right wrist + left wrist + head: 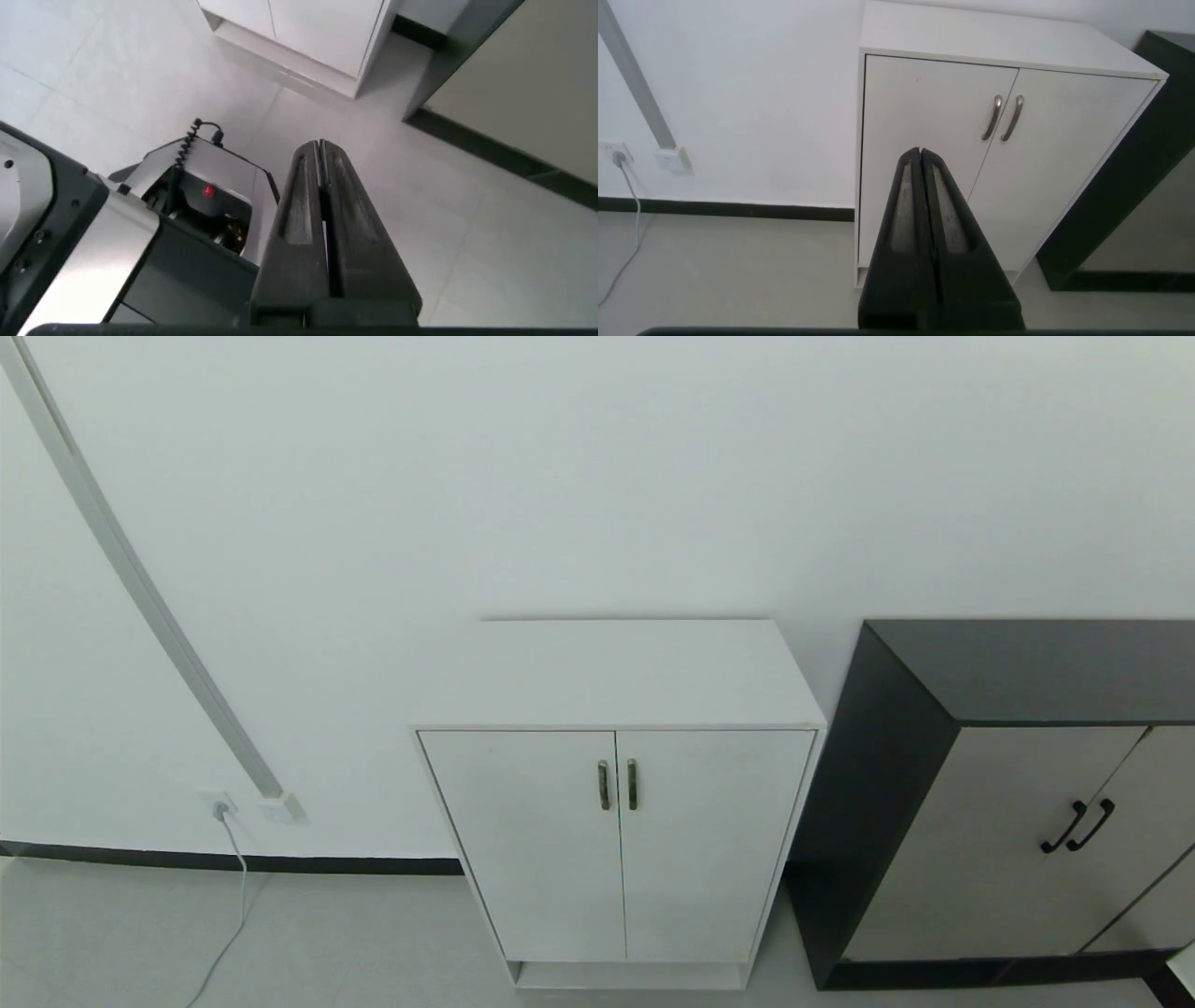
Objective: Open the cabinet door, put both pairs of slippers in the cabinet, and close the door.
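Both closed: left hand (921,154) and right hand (322,146); beyond, white cabinet (532,859) upright, shut, handles (604,785) vertical.

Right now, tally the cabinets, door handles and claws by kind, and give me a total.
Cabinets: 2 (white cabinet, black cabinet)
Handles: 4 (2 silver handles, 2 black handles)
Claws: 2 (left claw, right claw, both shut)
Total: 8

White cabinet (532,840) with dark metallic handles (604,785); black-sided second cabinet (887,784) with grey doors (980,840); white wall (560,476), black skirting (280,863), pale grey floor (355,943), grey cable (244,882).
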Available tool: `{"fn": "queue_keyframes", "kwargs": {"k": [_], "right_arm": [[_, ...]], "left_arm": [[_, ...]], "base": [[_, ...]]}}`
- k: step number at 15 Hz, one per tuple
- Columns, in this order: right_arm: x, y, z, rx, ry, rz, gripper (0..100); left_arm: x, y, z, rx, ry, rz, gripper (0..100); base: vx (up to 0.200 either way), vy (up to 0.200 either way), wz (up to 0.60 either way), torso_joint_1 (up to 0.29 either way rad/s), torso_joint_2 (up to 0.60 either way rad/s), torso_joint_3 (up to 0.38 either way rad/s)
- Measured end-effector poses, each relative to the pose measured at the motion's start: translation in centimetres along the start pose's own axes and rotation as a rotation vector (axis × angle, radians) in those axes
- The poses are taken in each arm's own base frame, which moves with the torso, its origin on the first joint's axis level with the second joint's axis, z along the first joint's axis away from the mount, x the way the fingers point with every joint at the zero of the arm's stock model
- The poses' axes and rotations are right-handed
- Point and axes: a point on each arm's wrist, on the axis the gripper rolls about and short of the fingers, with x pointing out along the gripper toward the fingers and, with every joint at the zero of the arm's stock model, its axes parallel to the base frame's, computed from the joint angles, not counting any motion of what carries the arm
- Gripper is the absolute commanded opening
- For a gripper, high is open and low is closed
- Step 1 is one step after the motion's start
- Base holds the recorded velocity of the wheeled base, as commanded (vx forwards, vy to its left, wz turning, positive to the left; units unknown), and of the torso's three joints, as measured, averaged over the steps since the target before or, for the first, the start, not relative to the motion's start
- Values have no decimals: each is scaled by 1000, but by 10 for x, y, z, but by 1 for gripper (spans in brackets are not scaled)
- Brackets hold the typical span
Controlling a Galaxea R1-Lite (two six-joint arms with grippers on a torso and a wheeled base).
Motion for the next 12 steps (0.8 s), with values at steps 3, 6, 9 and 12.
{"fn": "queue_keyframes", "kwargs": {"k": [3, 6, 9, 12], "right_arm": [[-4, 0, -3, 7, -49, -6, 0], [-9, -1, -5, 65, -109, -103, 0], [-18, 0, -9, 109, -231, -216, 0], [-27, 4, -16, 123, -368, -309, 0]], "left_arm": [[0, 0, 0, 0, 0, 0, 0], [0, 0, 0, 0, 1, 1, 0], [0, 0, 0, 1, 1, 1, 0], [0, 0, 0, 1, 0, 0, 0]], "base": [[0, 0, 0, 0, 0, 0], [0, 0, 0, 0, 0, 0], [0, 0, 0, 0, 0, 0], [0, 0, 0, 0, 0, 0]]}}
